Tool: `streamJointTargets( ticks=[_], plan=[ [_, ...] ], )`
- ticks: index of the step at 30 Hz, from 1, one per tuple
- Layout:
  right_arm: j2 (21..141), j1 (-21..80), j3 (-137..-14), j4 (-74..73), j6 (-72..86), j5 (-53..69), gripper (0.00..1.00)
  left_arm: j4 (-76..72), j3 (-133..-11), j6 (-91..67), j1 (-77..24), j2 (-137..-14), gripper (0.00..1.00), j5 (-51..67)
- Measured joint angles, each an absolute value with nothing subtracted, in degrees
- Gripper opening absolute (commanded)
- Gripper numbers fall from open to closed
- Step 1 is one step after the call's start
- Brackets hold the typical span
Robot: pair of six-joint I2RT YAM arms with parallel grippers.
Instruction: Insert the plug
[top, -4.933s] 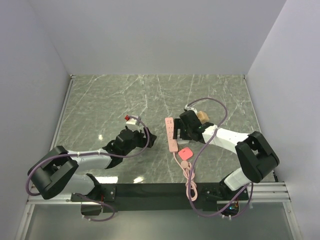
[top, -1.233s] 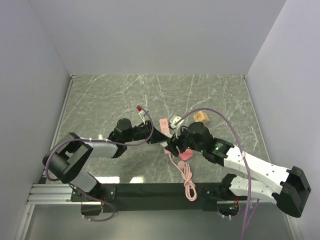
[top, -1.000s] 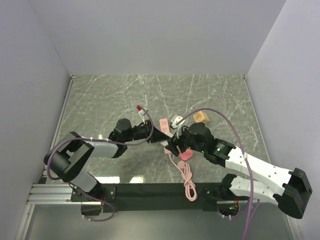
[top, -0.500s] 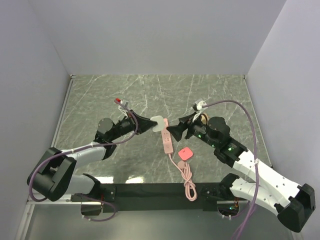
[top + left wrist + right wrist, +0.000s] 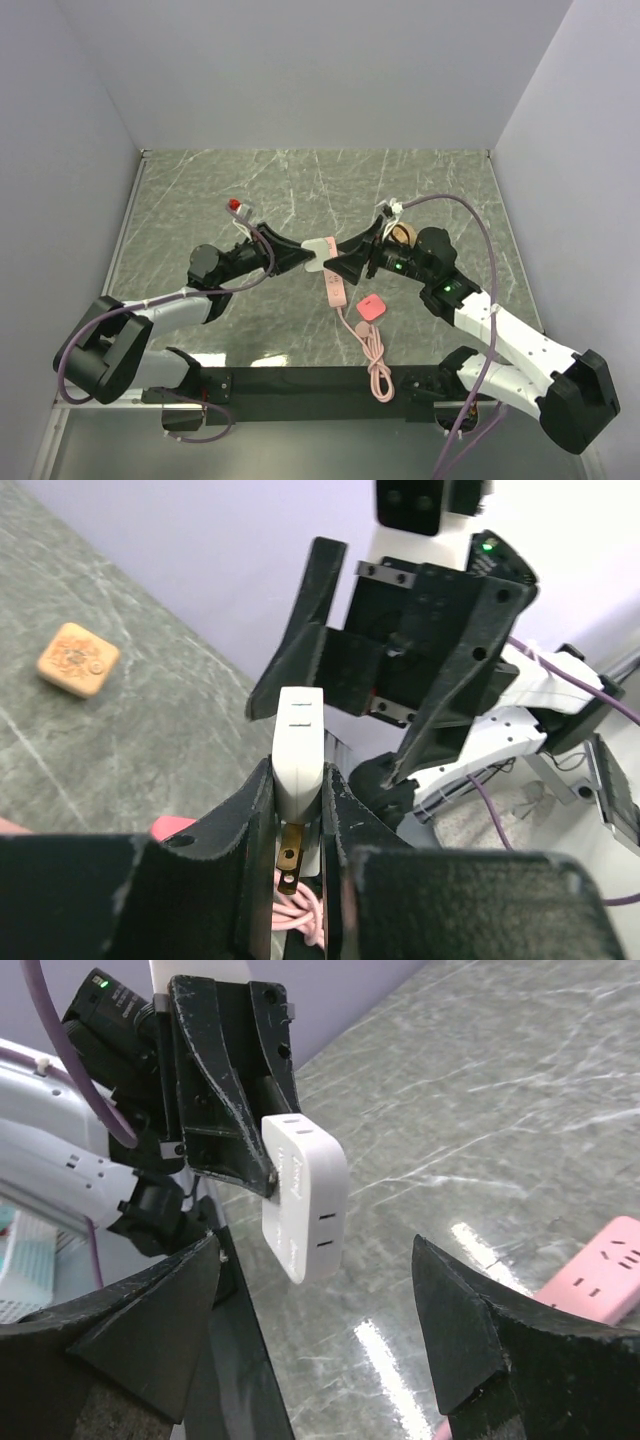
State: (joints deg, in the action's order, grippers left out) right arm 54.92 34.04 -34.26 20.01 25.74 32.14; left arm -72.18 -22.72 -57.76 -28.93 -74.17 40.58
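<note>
Left claw (image 5: pixel 300 795) pinches a white adapter (image 5: pixel 300 742) above the surface (image 5: pixel 200 200), metal prongs between its fingers. Markings on the adapter's slotted face are too faint to read. Right claw (image 5: pixel 318 1260) is spread wide, facing it. Plug (image 5: pixel 372 307) lies flat on the surface, just right of the pink power strip (image 5: pixel 335 287).

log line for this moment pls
left tool: shut on white adapter | right tool: open, facing adapter | coral plug: lying beside pink strip
</note>
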Motion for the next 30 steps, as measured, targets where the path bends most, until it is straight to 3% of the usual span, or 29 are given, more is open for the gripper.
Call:
streamJointTargets(
  ticks=[8, 9, 14, 17, 18, 20, 22, 25, 26, 30],
  plan=[
    [56.8, 33.95, -32.67, 26.35, 28.03, 36.97, 0.66, -73.08, -22.72, -58.28, -31.99, -74.08, 0.0, 41.34],
    [56.9, 33.95, -32.42, 27.14, 28.34, 37.52, 0.56, -73.08, -22.72, -58.22, -32.38, -74.04, 0.0, 41.36],
    [58.08, 33.87, -31.68, 30.94, 30.11, 40.4, 0.36, -73.08, -22.72, -58.17, -33.52, -73.97, 0.0, 41.34],
    [58.57, 33.65, -31.55, 31.94, 31.16, 41.78, 0.03, -73.06, -22.74, -57.58, -33.63, -73.84, 0.0, 41.8],
    [58.59, 33.47, -31.53, 32.16, 31.62, 42.28, 0.0, -73.17, -22.74, -57.52, -33.65, -73.73, 0.01, 42.11],
    [58.54, 33.34, -31.48, 32.73, 32.1, 43.05, 0.0, -73.49, -22.74, -57.34, -33.67, -73.63, 0.2, 42.3],
    [58.48, 33.32, -31.48, 32.69, 32.05, 43.22, 0.0, -73.52, -22.74, -56.77, -33.74, -73.63, 0.53, 42.28],
    [57.67, 33.45, -31.62, 29.78, 29.87, 42.44, 0.0, -70.41, -23.16, -55.77, -33.95, -73.21, 0.66, 40.49],
    [57.08, 33.32, -31.83, 27.68, 28.91, 41.87, 0.0, -68.4, -23.18, -54.78, -34.0, -72.55, 0.74, 39.38],
    [52.93, 31.48, -32.16, 20.84, 25.98, 38.89, 0.0, -55.7, -23.29, -48.97, -34.0, -65.78, 0.79, 32.01]
  ],
)
